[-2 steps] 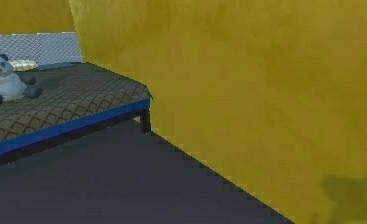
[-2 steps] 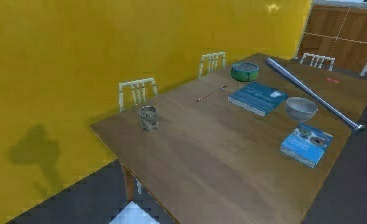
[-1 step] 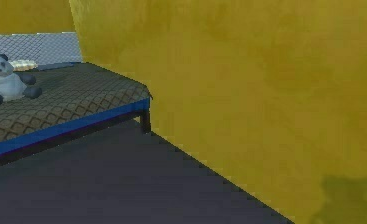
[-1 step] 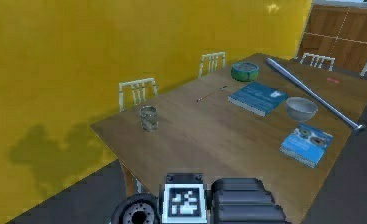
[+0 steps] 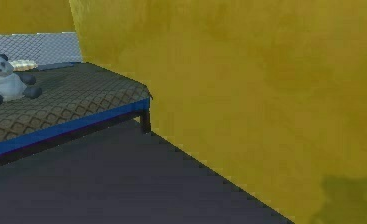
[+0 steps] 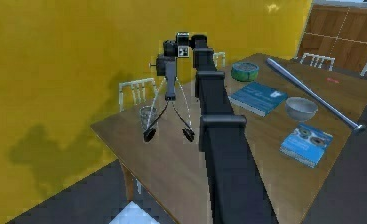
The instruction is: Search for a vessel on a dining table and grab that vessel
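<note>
1. In the arm side view, a wooden dining table (image 6: pixel 169 170) stands against a yellow wall (image 6: pixel 61 70).
2. Three things on the table have the shape of a vessel. A grey bowl (image 6: pixel 301 107) sits toward the view's right, and a round green bowl (image 6: pixel 244 71) sits farther out on the tabletop, and a clear glass stands near the gripper.
3. The grey bowl lies between two blue books. One book (image 6: pixel 259 97) is to its left, and the other book (image 6: pixel 308 145) is nearer to the bottom edge.
4. A long grey bat (image 6: pixel 311 92) lies at a slant just behind the grey bowl.
5. The dark arm (image 6: pixel 223 140) rises from the bottom edge and reaches out over the tabletop.
6. The gripper (image 6: pixel 168 131) is at the arm's far end, left of the arm. Its thin fingers (image 6: pixel 156 108) point down toward the table's left part.
7. The gripper is well apart from both bowls, which are on the other side of the arm.
8. The tabletop and a white chair (image 6: pixel 131 92) are behind the fingers, and the gripper holds nothing.
9. A second white chair (image 6: pixel 316 60) stands at the table's far right, before a brown wooden cabinet (image 6: pixel 336 30).
10. In the forward view, a bed (image 5: pixel 71 95) with a dark patterned cover and a blue edge stands beside the yellow wall, on a dark floor (image 5: pixel 111 185).
11. A panda toy (image 5: pixel 9 80) sits on the bed near a pale pillow (image 5: pixel 21 65).
</note>
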